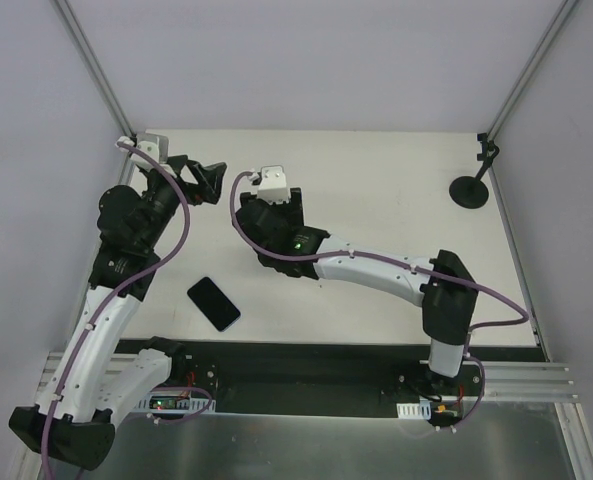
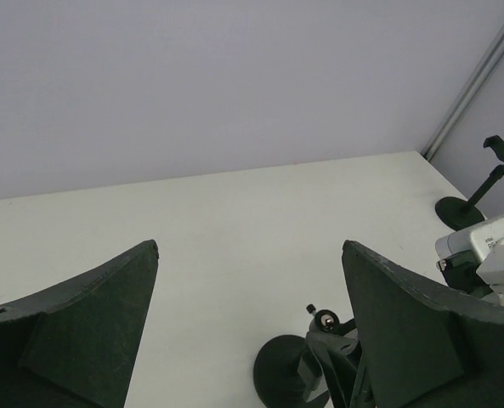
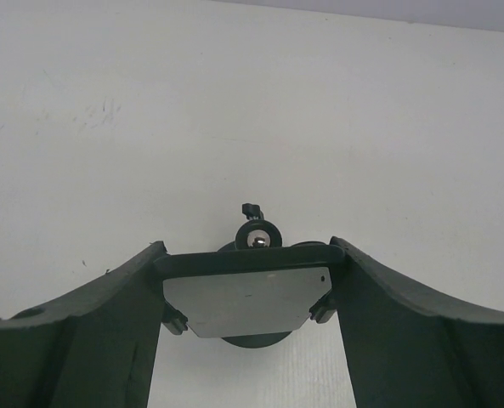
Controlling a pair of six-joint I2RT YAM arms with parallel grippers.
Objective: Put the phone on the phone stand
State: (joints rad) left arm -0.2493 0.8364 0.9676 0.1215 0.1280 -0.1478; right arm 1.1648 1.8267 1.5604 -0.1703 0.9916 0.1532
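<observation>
Two tools are in view. Seen from its wrist camera, the right tool (image 3: 247,251) is closed on the phone stand (image 3: 247,302): its two dark fingers (image 3: 107,331) press against the left and right edges of the stand's pale grey cradle plate, which fills the gap between them. The stand's small hinge knob sits just beyond the top edge of the plate, and its round dark base shows beneath, resting on the white worktop (image 1: 376,180). From overhead, this tool points nearly level, toward the back, near the middle of the worktop, with its white wrist camera (image 1: 274,180) on the far side. The left tool (image 2: 250,246) is open wide and holds nothing. It hangs above the worktop to the left of the right tool and a little farther back, and the two are near each other but not touching. From the left wrist view the held stand appears low and to the right of centre, between that tool's fingers and beyond them. The phone (image 1: 214,303), a dark slab, lies flat on the worktop, on the near side of both tools and well apart from each, toward the arm bases and closer to the left arm. A second stand (image 1: 471,190), black with a round base and thin stem, stands far to the right of the right tool, near the worktop's far right corner.
</observation>
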